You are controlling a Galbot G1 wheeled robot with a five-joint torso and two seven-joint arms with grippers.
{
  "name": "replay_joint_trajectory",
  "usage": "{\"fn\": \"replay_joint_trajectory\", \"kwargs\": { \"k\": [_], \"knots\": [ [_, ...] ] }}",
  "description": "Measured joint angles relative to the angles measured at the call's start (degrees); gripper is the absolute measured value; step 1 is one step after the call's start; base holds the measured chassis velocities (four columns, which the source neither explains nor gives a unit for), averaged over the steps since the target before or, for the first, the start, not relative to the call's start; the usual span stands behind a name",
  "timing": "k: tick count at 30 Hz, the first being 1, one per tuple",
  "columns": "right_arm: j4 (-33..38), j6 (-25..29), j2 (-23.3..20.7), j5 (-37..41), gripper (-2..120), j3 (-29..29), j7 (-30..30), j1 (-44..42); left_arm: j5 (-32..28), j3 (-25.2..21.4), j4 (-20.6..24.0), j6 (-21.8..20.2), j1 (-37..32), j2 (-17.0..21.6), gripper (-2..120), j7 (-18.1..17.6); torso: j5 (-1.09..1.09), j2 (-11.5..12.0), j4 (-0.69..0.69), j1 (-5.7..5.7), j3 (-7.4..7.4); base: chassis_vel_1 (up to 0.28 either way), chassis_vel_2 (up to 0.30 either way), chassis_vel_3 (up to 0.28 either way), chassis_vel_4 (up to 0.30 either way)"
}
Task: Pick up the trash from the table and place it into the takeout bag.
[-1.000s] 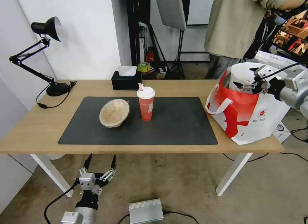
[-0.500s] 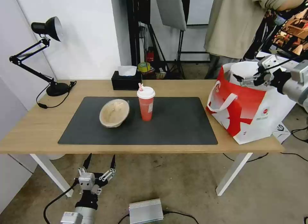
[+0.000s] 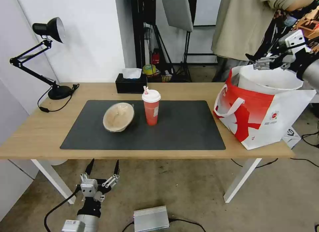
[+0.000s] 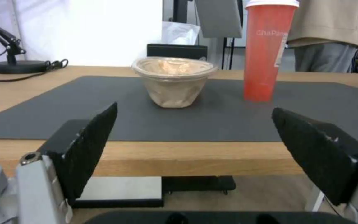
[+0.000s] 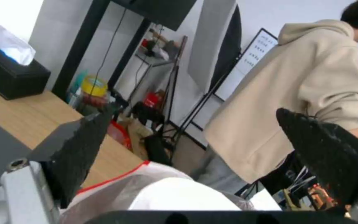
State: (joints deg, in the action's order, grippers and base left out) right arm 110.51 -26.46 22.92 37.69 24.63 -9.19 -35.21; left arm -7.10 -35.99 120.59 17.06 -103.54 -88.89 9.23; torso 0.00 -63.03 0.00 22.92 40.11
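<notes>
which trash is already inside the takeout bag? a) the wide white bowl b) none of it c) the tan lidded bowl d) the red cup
a: the wide white bowl sits in the mouth of the takeout bag, below the open right tool, while the red cup and tan lidded bowl stand on the black mat.

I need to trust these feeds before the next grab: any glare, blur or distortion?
Head view: evenly lit, sharp, table edges straight. Left wrist view: glare on the white wall behind the table. Right wrist view: soft overall, takeout bag blurred up close.
</notes>
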Motion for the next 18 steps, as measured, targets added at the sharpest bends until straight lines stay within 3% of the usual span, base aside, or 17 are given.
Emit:
{"fn": "replay_joint_trajectory", "kwargs": {
  "k": [8, 18],
  "knots": [
    [0.2, 0.0, 0.1, 0.6, 100, 0.3, 0.8, -0.2, 0.0, 0.0, -0.1, 0.1, -0.1, -0.1, 100, 0.0, 0.00, 0.0, 0.00, 0.00, 0.00, 0.000, 0.000, 0.000, 0.000],
    [1.8, 2.2, 1.6, 8.7, 100, -1.4, 9.7, 1.6, -0.2, -0.4, 0.3, 0.2, 0.1, 0.0, 100, 0.0, 0.00, 0.0, 0.00, 0.00, 0.00, 0.000, 0.000, 0.000, 0.000]
  ]
}}
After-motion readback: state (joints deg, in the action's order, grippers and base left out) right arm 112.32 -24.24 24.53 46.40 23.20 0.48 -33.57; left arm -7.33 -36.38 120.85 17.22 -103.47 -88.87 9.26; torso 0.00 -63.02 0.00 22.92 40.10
